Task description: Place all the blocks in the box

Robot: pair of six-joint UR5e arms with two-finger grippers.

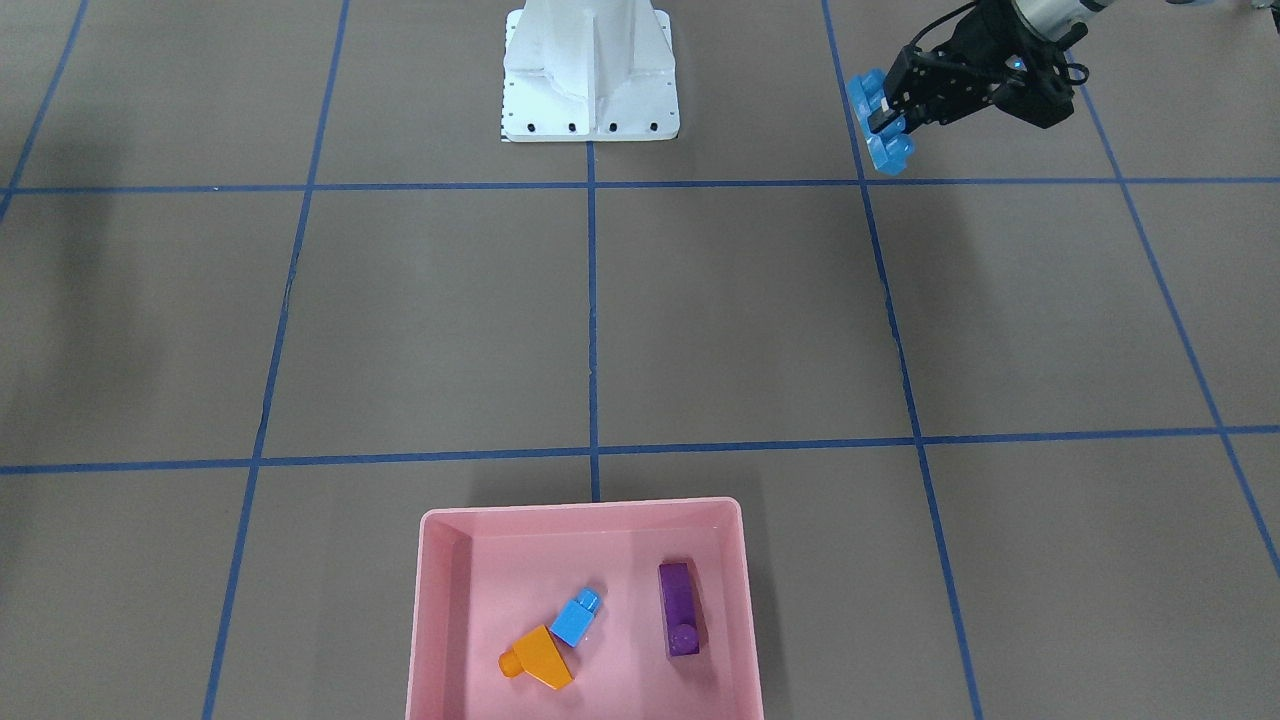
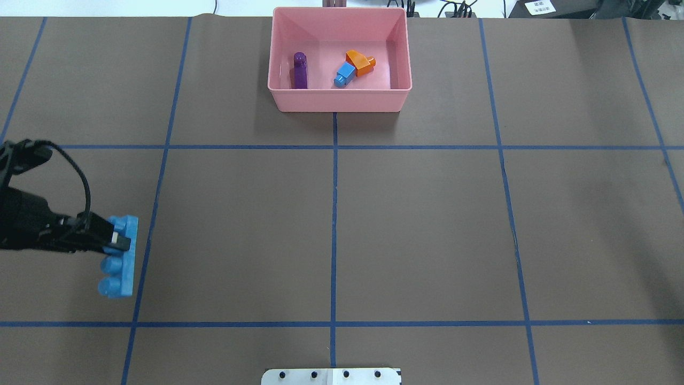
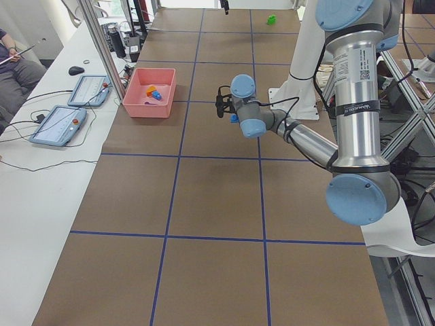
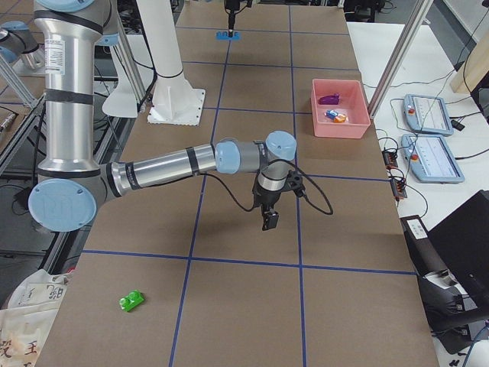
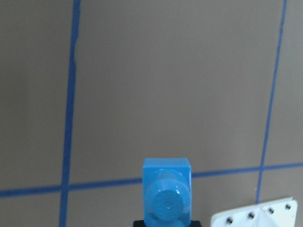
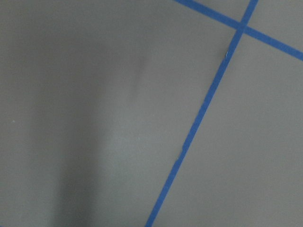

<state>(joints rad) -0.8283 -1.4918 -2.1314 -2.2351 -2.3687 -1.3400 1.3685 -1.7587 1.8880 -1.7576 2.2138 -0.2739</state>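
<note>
Across the brown bench (image 2: 427,214), taped into squares, the job looks a little past halfway. The left arm (image 2: 26,230) comes in on the robot's left side. Its jaws are closed across the long blue brick (image 2: 124,275), which has its studs turned sideways, is held high above the surface, and is well apart from the box. The right arm (image 4: 168,164) stretches well above a bare square. Only a side view shows its jaws, so I cannot tell whether they are open or closed. The pink box (image 2: 340,101) sits at the far edge, opposite the robot's base, and holds three bricks. The purple brick (image 2: 300,69) lies alone toward one side, and the orange brick (image 2: 360,62) touches the light-blue brick (image 2: 345,74) near the middle. Two steps appear to be left. The blue brick has to be carried across and let go inside the box. The green brick (image 4: 132,300), which lies by itself near the bench's end on the robot's right, far from the box, has to be fetched.
</note>
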